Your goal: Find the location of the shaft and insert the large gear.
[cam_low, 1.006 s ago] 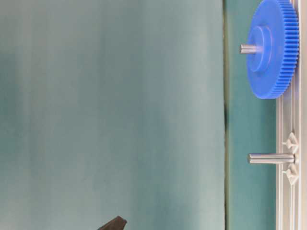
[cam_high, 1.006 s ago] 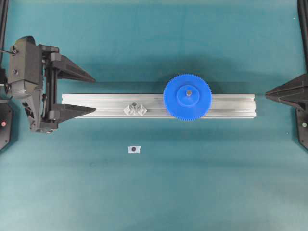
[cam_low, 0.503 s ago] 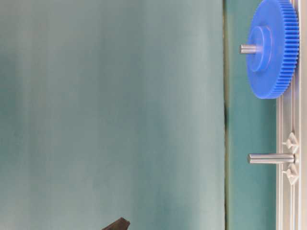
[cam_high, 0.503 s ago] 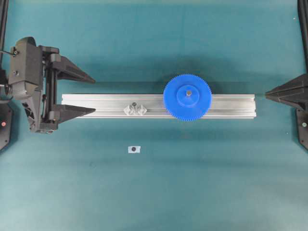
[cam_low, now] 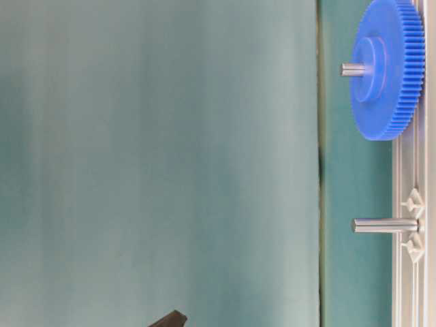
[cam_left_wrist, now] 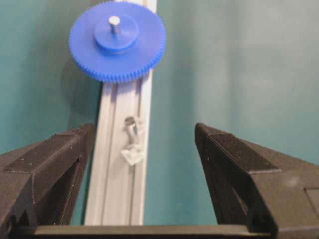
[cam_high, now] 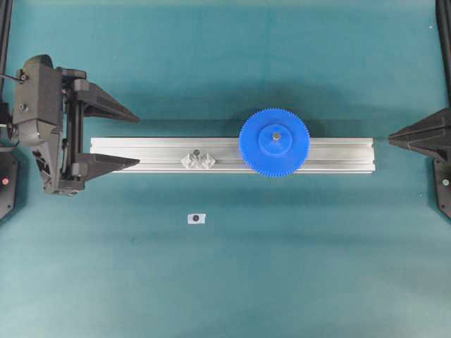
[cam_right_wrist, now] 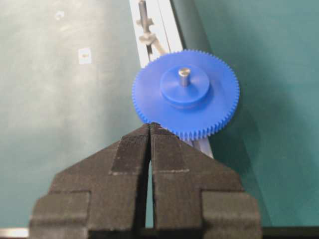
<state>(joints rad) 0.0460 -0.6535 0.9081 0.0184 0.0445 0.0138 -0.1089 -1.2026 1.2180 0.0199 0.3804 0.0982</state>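
Note:
The large gear lies flat on the aluminium rail, with the shaft poking up through its hub. A second bare pin stands between clear brackets further left on the rail. My left gripper is open, its fingers astride the rail's left end, holding nothing. At the right edge my right gripper is shut and empty, apart from the rail's right end and pointing at the gear.
A small white sticker with a dark dot lies on the teal table in front of the rail. Dark frame posts run along the left and right edges of the overhead view.
A dark fingertip at the bottom of the table-level view has edged slightly to the right. The gear, the pins and the right gripper have not moved.

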